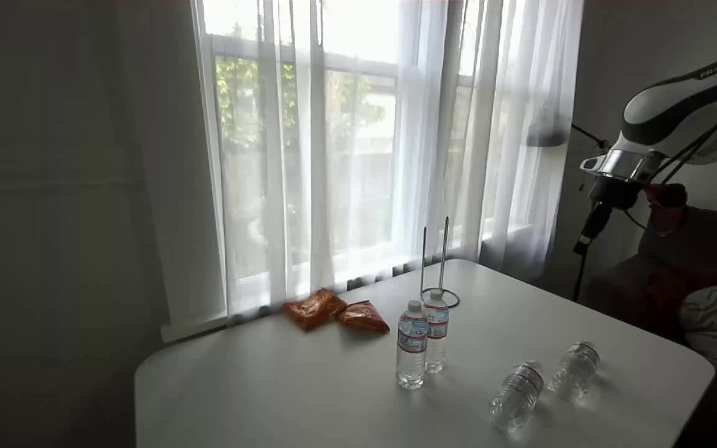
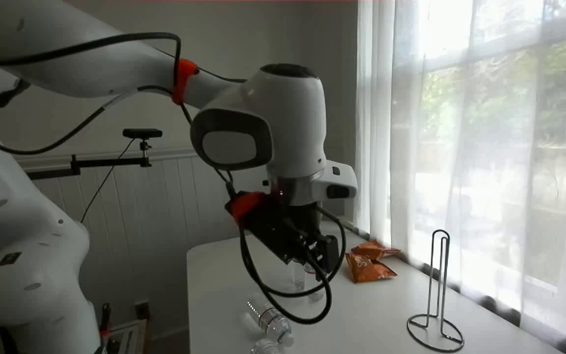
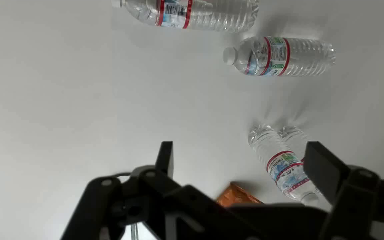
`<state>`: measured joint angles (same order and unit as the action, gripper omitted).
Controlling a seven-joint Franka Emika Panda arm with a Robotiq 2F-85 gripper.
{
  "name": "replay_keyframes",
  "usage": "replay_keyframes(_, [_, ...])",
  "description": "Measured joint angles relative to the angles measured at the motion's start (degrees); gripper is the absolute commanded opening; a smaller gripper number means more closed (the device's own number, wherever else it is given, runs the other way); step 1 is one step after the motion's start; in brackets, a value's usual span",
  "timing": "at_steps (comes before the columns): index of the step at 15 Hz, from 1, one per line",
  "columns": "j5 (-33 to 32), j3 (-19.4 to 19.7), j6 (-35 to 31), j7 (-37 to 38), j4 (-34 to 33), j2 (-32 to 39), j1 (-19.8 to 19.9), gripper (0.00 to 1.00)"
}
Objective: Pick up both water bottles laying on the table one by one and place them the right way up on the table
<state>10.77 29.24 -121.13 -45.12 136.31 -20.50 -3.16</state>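
Two clear water bottles lie on their sides on the white table (image 1: 259, 398). In an exterior view one bottle (image 1: 517, 398) lies beside the other bottle (image 1: 575, 371), caps toward the far side. In the wrist view they lie at the top: one bottle (image 3: 208, 15) cut by the edge, the other (image 3: 278, 56) whole. In an exterior view one lying bottle (image 2: 270, 322) shows and the second (image 2: 266, 347) is cut off. My gripper (image 3: 240, 150) is open and empty, above the table and apart from the bottles; it also shows in both exterior views (image 1: 582, 244) (image 2: 325, 260).
Two similar bottles stand upright close together: one (image 1: 412, 345) and one just behind (image 1: 437, 339). Orange packets (image 1: 363, 316) lie by the window. A wire stand (image 2: 435, 322) stands near the window edge. Cable loops (image 2: 307, 319) hang below the gripper.
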Motion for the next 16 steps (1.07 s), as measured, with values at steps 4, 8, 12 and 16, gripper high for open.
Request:
replay_keyframes(4, [0.00,0.00,0.00,0.00,0.00,0.00,0.00,1.00])
replay_keyframes(8, [6.23,-2.74,3.24,0.56,-0.73,2.72,1.01,1.00])
replay_keyframes(12, [13.71,-7.86,6.46,8.47,-3.87,9.93,1.22,1.00])
replay_keyframes(16, [13.42,-13.58,2.89,22.07,-7.36,15.69,2.97,1.00])
